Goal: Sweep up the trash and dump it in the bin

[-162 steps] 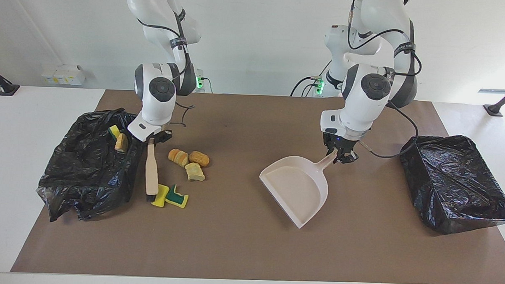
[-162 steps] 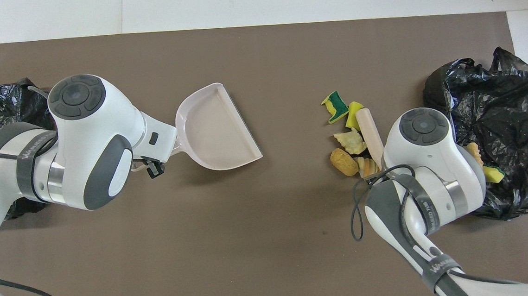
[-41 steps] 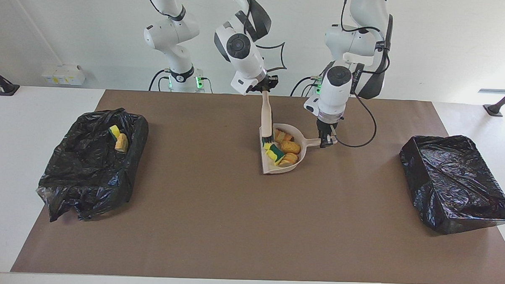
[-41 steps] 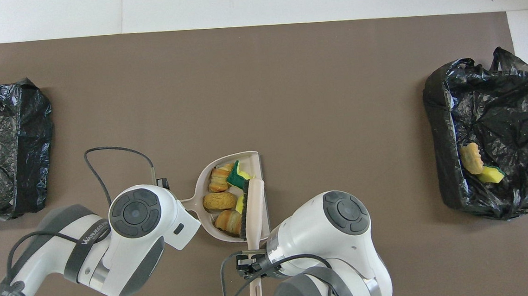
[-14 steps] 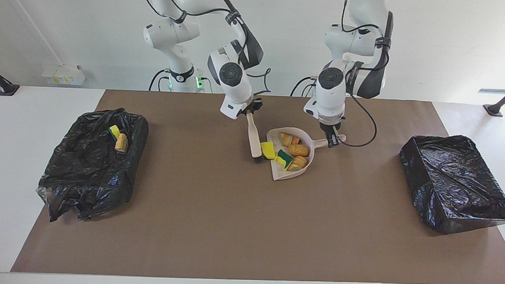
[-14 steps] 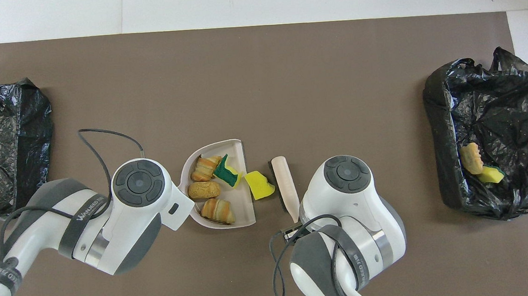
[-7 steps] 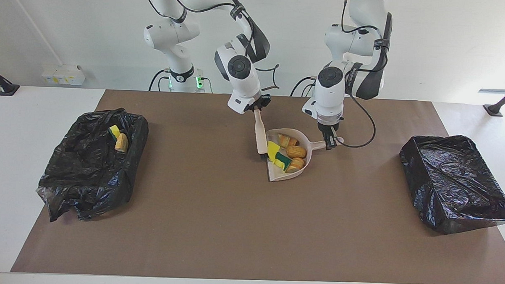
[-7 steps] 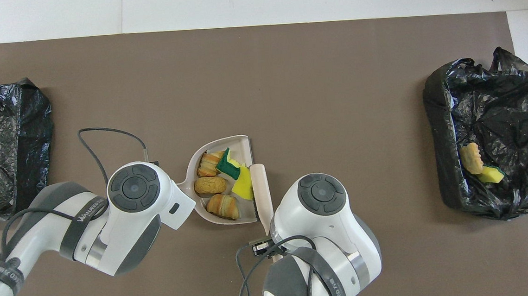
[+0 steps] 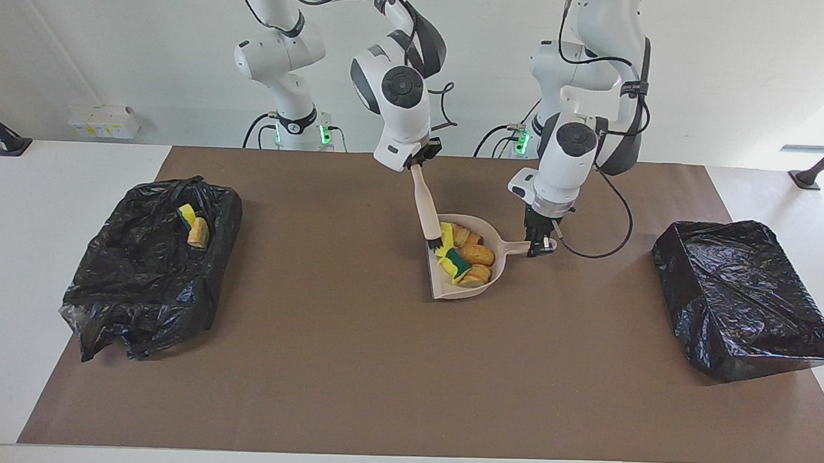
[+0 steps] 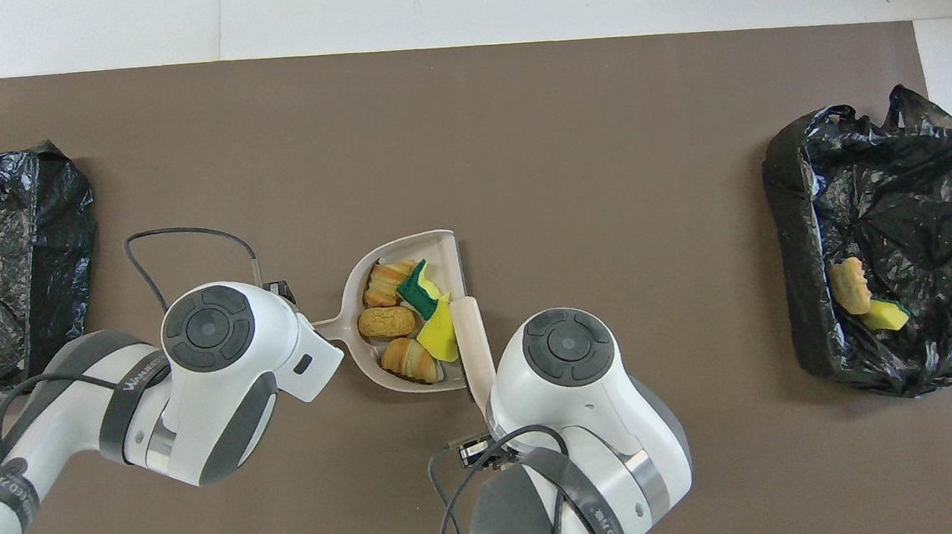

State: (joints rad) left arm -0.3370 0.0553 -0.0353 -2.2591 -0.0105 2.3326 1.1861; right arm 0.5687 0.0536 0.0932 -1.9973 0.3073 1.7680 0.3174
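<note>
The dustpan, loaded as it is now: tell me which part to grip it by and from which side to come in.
Grip the dustpan by its short handle stub, coming down from above at the left arm's end, as the left gripper does. The pan's open lip faces the right arm's end, where the brush stands, and five pieces of trash fill the scoop, so only the handle is free.

A white counter [image 9: 16, 197] carries a brown mat [image 9: 352, 366] over most of its top. On the mat the beige dustpan [image 9: 451, 288] sits near the middle. A black-lined bin [image 9: 142, 297] lies toward the right arm's end from it, another bin [image 9: 745, 305] toward the left arm's end.
</note>
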